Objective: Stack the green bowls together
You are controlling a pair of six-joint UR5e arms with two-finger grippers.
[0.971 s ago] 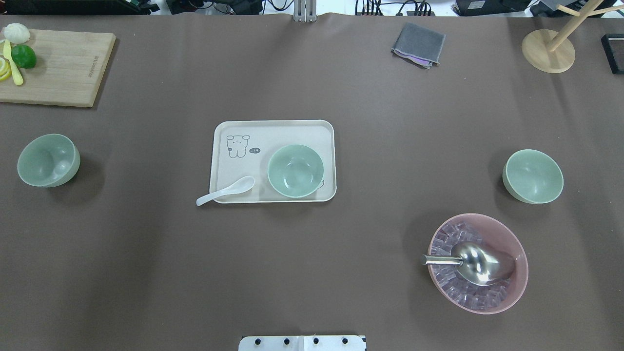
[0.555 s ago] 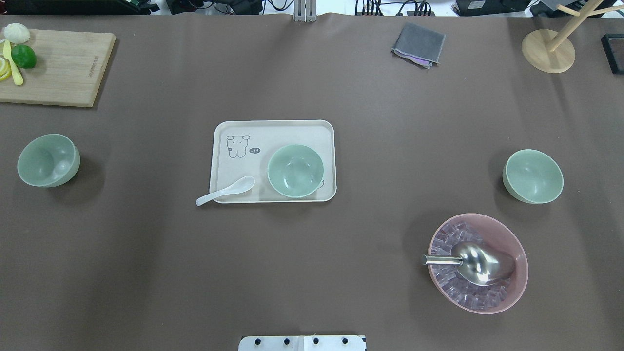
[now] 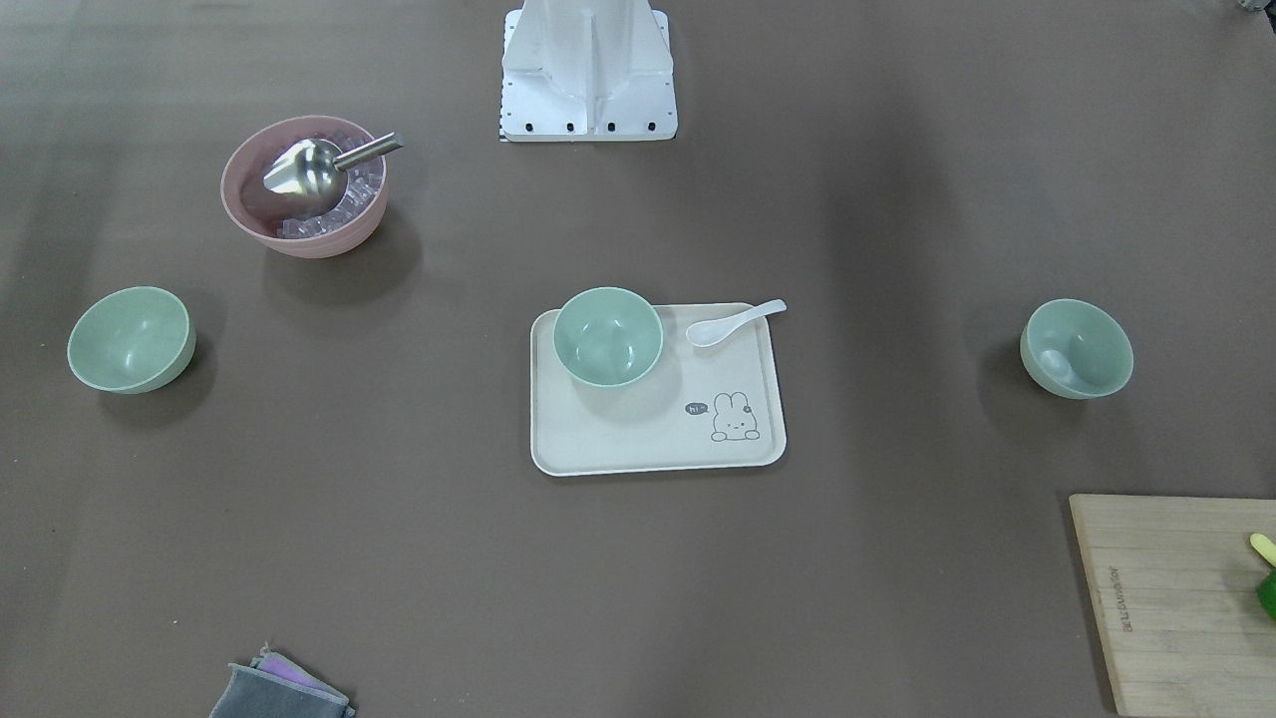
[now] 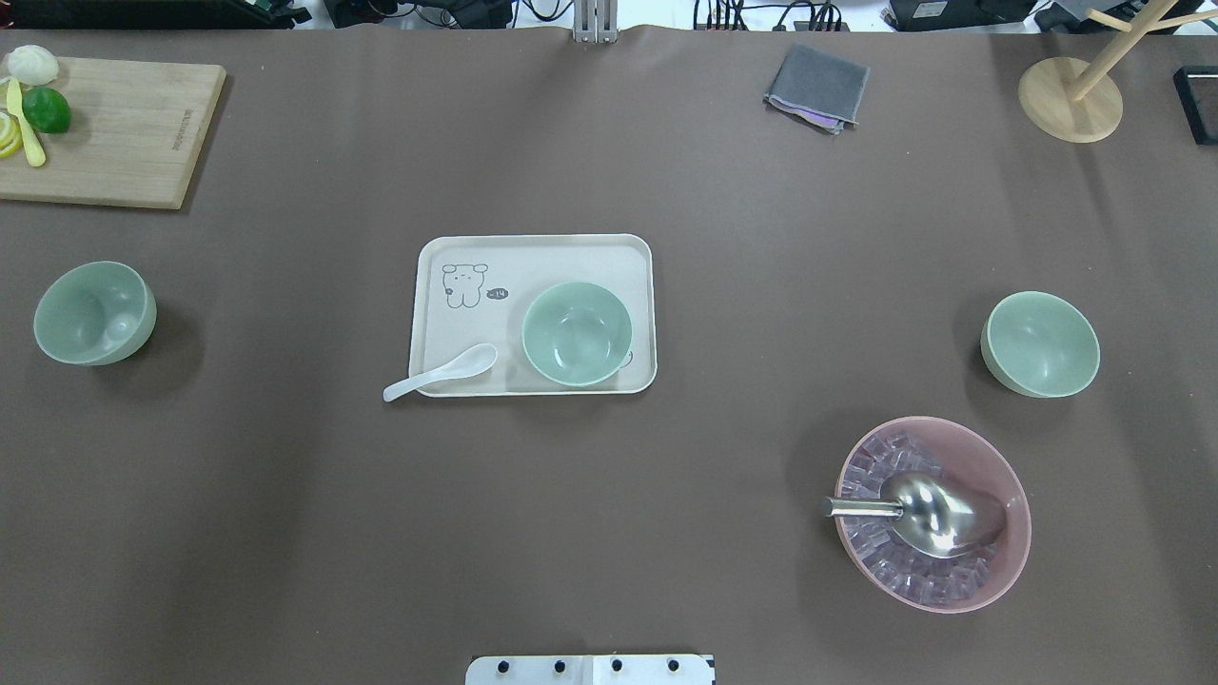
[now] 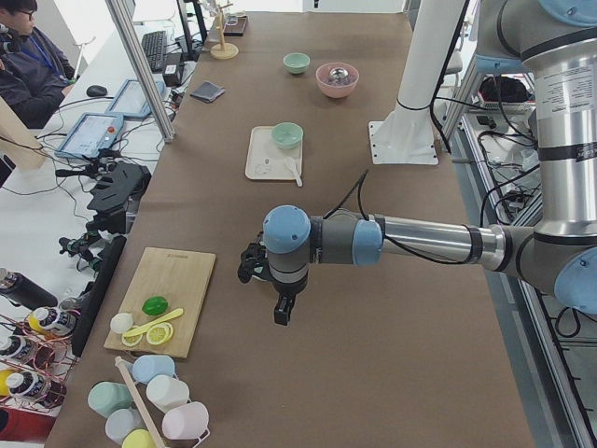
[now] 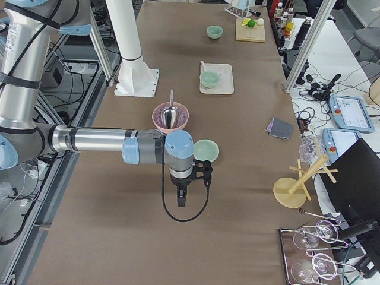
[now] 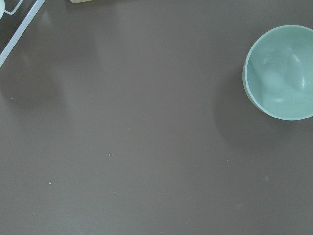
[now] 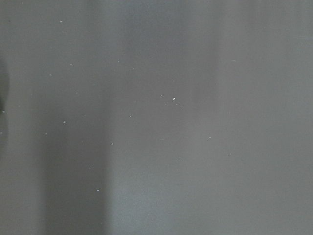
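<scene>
Three pale green bowls stand apart on the brown table. One bowl [image 4: 95,313] is at the left, and it also shows in the left wrist view [image 7: 281,72]. One bowl [image 4: 577,333] sits on the cream tray [image 4: 476,257]. One bowl [image 4: 1040,343] is at the right. My left gripper [image 5: 283,313] hangs above the table's left end. My right gripper [image 6: 181,199] hangs above the table near the right bowl [image 6: 205,150]. Both show only in the side views, so I cannot tell whether they are open or shut.
A pink bowl [image 4: 990,561] with ice cubes and a metal scoop [image 4: 937,514] stands near the right bowl. A white spoon [image 4: 440,372] lies on the tray's edge. A cutting board [image 4: 124,133], a grey cloth [image 4: 816,86] and a wooden stand [image 4: 1070,99] line the far side.
</scene>
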